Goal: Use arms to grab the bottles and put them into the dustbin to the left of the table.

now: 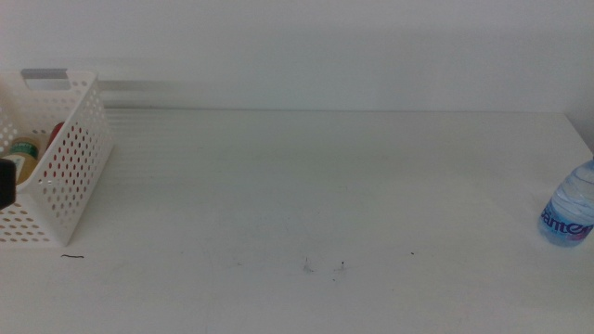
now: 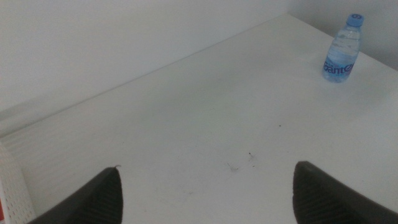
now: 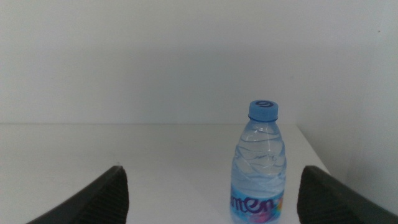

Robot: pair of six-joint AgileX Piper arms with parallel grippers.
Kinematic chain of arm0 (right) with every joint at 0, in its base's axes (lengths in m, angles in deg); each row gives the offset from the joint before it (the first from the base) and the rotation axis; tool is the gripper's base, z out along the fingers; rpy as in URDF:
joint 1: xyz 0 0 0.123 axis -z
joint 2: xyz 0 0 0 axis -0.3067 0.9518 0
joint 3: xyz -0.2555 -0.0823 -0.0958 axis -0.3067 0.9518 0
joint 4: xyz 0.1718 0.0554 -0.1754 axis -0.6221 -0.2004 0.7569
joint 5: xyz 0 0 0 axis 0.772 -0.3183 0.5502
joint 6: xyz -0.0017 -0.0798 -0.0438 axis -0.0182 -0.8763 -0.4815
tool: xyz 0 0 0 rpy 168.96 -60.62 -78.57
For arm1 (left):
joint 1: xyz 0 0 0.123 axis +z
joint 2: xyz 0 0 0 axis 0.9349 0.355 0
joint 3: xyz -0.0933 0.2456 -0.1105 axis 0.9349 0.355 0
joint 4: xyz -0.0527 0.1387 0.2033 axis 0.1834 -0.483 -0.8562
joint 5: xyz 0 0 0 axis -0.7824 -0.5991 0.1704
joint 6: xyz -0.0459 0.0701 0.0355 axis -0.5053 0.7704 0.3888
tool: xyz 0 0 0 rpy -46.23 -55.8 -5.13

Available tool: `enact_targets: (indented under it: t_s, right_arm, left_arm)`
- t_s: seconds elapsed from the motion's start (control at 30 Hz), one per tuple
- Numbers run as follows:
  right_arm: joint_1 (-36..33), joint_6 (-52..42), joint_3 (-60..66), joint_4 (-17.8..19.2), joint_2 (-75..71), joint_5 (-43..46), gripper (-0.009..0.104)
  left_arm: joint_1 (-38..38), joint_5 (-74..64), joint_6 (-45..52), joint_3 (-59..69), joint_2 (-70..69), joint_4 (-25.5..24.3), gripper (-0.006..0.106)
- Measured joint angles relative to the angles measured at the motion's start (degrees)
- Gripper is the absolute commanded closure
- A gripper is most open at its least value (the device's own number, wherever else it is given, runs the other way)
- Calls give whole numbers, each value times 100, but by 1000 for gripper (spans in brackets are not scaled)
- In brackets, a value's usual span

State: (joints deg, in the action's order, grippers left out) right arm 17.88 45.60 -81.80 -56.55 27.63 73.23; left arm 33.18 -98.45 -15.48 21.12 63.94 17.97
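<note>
A white basket (image 1: 70, 162) with perforated walls and a grey handle on its far rim stands at the far left of the white surface (image 1: 316, 195). Inside it, seen over the rim and through the holes, are a yellow bottle with a green label (image 1: 22, 158) and something red (image 1: 56, 137) beside it; how they lie in there cannot be made out. A dark shape (image 1: 6, 181) at the very left edge of the middle view overlaps the basket's near side; it is too cut off to identify.

A clear water bottle (image 1: 569, 209) with a blue cap and a blue label stands upright on its own at the right edge of the surface, well apart from the basket. The left wrist view shows it (image 2: 342, 50) far off near the surface's corner, and the right wrist view shows it (image 3: 261, 165) upright, close in front of the right hand.

The left hand (image 2: 205, 193) hangs over the left part of the surface with its two dark jaws spread wide and nothing between them; a sliver of the basket's wall (image 2: 11, 186) shows at its side. The right hand (image 3: 211, 193) also has its jaws wide apart and empty, facing the water bottle, which is not touched by either jaw.

A few small dark specks (image 1: 320, 267) and a short dark mark (image 1: 72, 256) lie on the near part of the surface.
</note>
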Motion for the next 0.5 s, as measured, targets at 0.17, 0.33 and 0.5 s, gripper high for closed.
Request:
enact_targets:
  t_s: [0.17,0.33,0.5]
  right_arm:
    - [0,-107,0,99,0,717,11]
    - [0,-155,0,-6,1085,1285,11]
    - [0,-380,0,-433,2686,2076,11]
  left_arm:
    - [0,0,0,0,0,0,7]
    - [0,-11,0,0,0,-28,7]
    - [0,-11,0,0,0,-28,7]
